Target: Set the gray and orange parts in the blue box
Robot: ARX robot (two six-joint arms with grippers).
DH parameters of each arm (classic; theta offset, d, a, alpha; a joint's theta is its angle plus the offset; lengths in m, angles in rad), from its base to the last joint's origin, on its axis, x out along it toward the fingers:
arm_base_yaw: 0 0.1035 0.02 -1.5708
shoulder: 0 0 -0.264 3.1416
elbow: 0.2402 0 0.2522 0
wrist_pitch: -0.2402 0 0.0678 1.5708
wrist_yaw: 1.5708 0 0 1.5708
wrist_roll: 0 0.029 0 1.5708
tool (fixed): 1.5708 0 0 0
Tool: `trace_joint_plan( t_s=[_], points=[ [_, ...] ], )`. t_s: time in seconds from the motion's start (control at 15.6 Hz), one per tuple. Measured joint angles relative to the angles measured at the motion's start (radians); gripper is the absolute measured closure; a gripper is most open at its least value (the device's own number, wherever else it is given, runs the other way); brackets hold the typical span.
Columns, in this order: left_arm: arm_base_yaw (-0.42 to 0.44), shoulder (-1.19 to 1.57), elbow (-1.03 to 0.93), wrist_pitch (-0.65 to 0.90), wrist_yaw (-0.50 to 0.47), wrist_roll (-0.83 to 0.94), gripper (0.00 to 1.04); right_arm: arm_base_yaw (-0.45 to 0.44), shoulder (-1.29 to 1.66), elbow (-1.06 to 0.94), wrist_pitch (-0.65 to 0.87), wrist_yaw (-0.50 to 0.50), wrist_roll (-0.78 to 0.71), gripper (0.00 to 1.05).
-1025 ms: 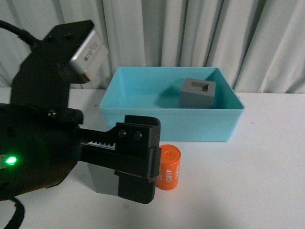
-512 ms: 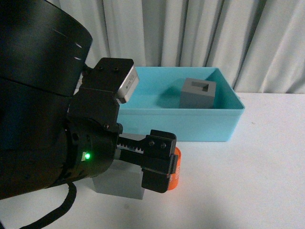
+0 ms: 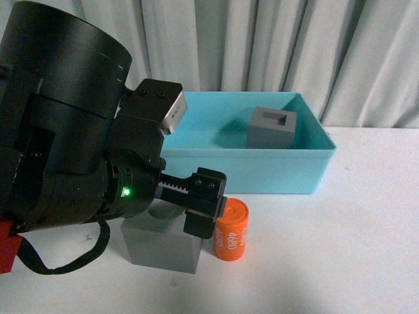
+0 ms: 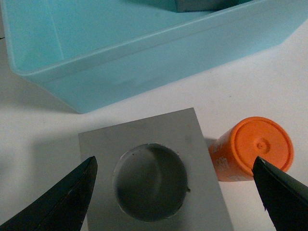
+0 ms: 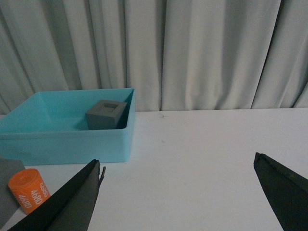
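1 of 3 placed: rectangular-recess cube (image 3: 271, 127) lies in blue box (image 3: 262, 173). You have round-recess cube (image 4: 144, 139) and orange cylinder (image 3: 230, 230) left to move. Left gripper (image 4: 173, 163) spread over that cube; right gripper (image 5: 176, 162) spread, empty.

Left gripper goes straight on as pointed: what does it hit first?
Likely the gray cube with the round recess, centred ahead of the left gripper; the orange cylinder sits close to one open jaw's path.

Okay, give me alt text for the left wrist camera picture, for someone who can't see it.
The open left claw hangs over a gray cube with a round recess, on a white table. An orange cylinder sits close beside the cube, and the blue box lies just beyond, a sliver of another gray cube showing inside.
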Motion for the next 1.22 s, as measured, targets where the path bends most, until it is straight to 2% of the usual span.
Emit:
trace_joint_plan(
  t_s=[0.45,1.22],
  points=[
    [0.081,0.040,0.003,0.019,0.026,0.073,0.07,0.000,0.000,0.000,0.000,0.000,0.000,0.06],
    [0.103,0.093,0.003,0.044,0.032,0.122,0.07,0.000,0.000,0.000,0.000,0.000,0.000,0.06]
  ],
)
